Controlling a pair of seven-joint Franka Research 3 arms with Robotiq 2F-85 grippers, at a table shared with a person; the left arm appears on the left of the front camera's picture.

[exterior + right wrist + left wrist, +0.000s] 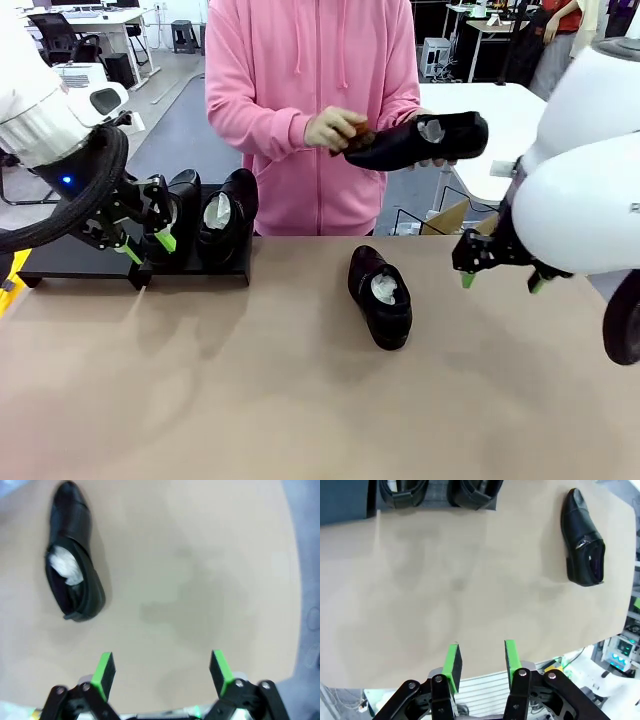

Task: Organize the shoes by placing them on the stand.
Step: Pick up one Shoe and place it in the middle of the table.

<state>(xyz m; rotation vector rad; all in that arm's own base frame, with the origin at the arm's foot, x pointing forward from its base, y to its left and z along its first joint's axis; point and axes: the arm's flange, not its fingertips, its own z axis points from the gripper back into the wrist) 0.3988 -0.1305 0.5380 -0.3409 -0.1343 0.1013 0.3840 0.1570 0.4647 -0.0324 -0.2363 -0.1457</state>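
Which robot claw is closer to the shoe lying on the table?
The right. The right gripper hangs just to the right of that shoe; the left gripper is farther away, over by the stand.

Glossy black leather shoes [393,322] stuffed with crumpled white paper [385,289], matt black stand [70,265], smooth tan table [300,400].

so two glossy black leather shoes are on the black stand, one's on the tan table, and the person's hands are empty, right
No: in the front view the person's hands hold a fourth glossy black leather shoe. The rest is right.
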